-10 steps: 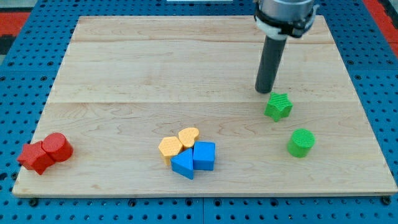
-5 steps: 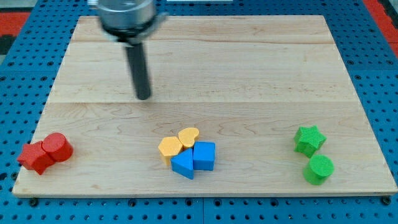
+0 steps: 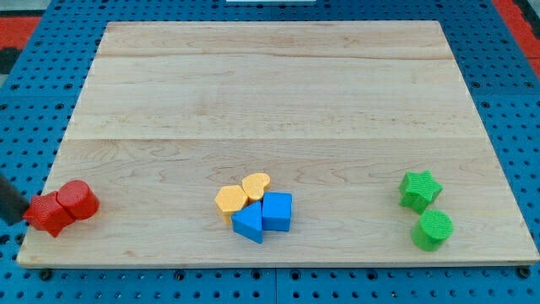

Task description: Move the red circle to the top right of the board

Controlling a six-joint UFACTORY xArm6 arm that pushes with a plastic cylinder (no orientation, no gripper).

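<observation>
One rod only, no claw to open or hold anything; my tip point(image 3: 18, 218) has swung from mid-board to the view's far left edge, just left of the red star point(image 3: 47, 214); the red circle point(image 3: 78, 199) sits touching it, bottom left of the counter point(image 3: 270, 84), unmoved; I judge a push toward the top right is next.

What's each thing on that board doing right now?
Red circle: bottom left, touching the red star.
Red star: against my tip.
My tip: at the view's left edge, left of the red star.
Yellow blocks: clustered with blue blocks.
Green star: right, above green circle.
</observation>
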